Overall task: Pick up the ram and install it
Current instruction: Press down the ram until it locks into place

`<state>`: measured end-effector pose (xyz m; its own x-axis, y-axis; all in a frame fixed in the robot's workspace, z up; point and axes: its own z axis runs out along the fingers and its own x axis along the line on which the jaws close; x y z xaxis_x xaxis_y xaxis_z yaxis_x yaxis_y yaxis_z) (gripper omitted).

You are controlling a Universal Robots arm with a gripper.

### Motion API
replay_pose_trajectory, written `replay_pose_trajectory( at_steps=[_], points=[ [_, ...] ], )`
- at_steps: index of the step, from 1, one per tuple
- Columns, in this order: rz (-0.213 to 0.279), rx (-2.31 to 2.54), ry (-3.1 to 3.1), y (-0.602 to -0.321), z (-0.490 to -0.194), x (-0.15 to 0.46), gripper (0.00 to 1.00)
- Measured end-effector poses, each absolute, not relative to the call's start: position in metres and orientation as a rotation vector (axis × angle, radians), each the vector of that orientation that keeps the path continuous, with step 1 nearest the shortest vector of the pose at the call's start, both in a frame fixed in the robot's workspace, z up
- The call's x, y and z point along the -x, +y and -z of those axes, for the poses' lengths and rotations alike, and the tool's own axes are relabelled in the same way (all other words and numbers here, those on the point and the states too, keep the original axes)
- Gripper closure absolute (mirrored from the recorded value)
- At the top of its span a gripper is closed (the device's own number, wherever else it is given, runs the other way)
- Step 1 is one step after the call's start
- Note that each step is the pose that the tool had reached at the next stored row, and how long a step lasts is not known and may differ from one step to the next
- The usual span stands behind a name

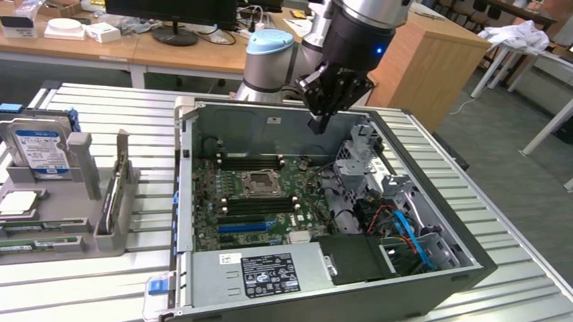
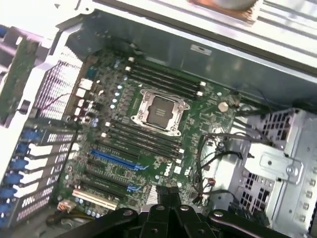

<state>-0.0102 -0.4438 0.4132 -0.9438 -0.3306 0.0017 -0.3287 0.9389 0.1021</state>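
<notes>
Grey open computer tower [image 1: 465, 268] lies on ribbed metal table [image 1: 107, 100], wooden desks [image 1: 179, 50] behind. Black gripper [image 1: 320, 126], fingers pressed together, hovers above it; green RAM sticks [image 1: 40, 245] stand on edge in grey tray [image 1: 107, 241], long axes running across the exterior view.

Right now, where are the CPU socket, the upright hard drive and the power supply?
CPU socket [image 2: 161, 110]: wrist view, centre of the socket's open frame.
hard drive [image 1: 40, 153]: exterior view, its white label.
power supply [image 1: 270, 275]: exterior view, its black sticker.
</notes>
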Motion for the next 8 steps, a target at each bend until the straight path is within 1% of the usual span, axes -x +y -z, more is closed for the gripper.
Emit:
replay_pose_trajectory(
  at_steps=[8],
  points=[
    [0.154,-0.742,-3.022,-0.4438,-0.4127,0.0102,0.90]
  ],
)
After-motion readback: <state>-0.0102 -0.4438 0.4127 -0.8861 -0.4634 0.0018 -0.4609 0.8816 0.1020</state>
